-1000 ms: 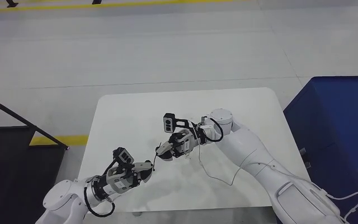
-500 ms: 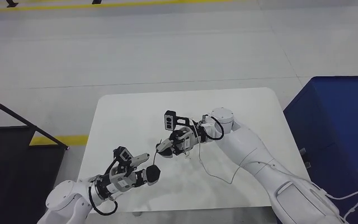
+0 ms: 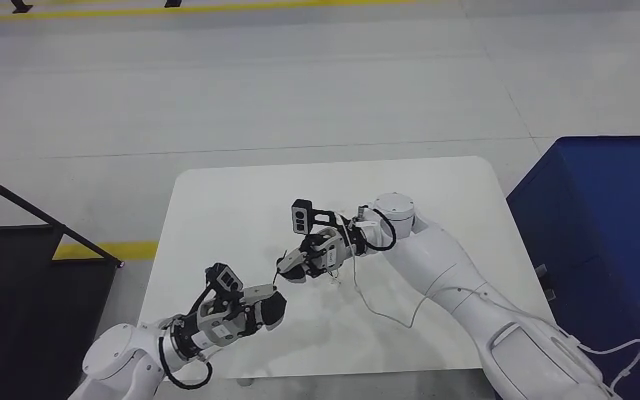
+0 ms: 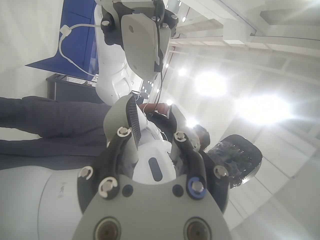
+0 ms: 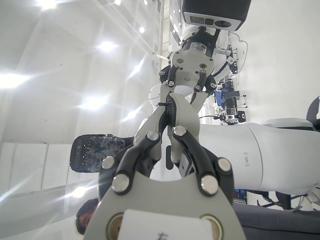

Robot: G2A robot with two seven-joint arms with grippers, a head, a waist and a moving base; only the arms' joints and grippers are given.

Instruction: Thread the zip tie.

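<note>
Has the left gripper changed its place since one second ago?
Yes, slightly: in the top view the left gripper has shifted a little along the front edge of the table, toward the blue cabinet.

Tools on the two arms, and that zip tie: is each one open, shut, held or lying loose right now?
Left tool: open, the end of the zip tie between its fingers, not yet gripped.
Right tool: shut on the zip tie.
Zip tie: pinched in the right tool, held up above the table; I cannot tell whether it is threaded.
</note>
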